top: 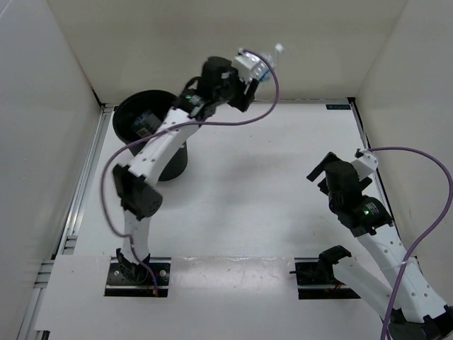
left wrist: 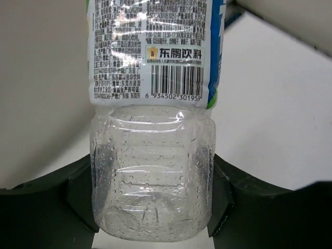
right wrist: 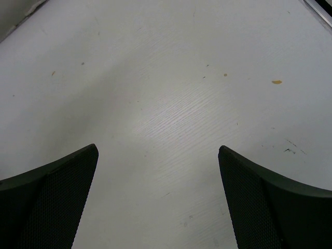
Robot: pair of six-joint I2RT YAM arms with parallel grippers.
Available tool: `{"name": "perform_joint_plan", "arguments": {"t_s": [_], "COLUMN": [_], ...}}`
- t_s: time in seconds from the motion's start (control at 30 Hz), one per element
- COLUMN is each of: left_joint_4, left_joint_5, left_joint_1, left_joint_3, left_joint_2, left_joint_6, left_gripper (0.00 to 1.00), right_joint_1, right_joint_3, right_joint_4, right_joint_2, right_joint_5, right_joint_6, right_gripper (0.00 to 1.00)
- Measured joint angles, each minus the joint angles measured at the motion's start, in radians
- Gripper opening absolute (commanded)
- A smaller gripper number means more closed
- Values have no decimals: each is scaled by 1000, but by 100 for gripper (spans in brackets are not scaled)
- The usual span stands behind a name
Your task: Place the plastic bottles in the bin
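My left gripper is raised near the back wall, to the right of the bin's mouth, shut on a clear plastic bottle with a white printed label. In the left wrist view the bottle fills the frame. Its ribbed, droplet-covered base sits between both dark fingers, and the gripper clamps it from both sides. The black round bin stands at the back left, with dim shapes inside that I cannot make out. My right gripper hangs open over bare table at the right, nothing between its fingers.
White enclosure walls close in on the left, back and right. A metal rail runs along the table's left edge. Purple cables loop from both arms. The left arm reaches across the front of the bin.
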Motion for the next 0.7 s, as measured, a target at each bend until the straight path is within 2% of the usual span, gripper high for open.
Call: {"name": "perform_joint_plan", "arguments": {"t_s": [0.13,0.27,0.37,0.47,0.7], "left_joint_4": [14,-2,-21,-53,-123], "left_joint_5": [-45,-123,-150,-142,-124], "left_joint_1": [45,180,233,268,430], "left_joint_3": [-78,-250,-416,-541,-713], "left_joint_2": [-296,-567,-692,-714,-592], "left_joint_6": [21,50,68,80,84], "left_gripper": [10,10,10,10,10], "right_joint_1": [0,0,0,0,2], "right_joint_3": [0,-3,-8,-8,-8], "right_joint_4": [8,31,46,65,81], "right_joint_2": [-12,-12,-8,11,31], "right_joint_5": [-10,-16,-29,-48,-72], "right_joint_6": [8,11,13,13,13], "right_gripper": [100,100,100,100,100]}}
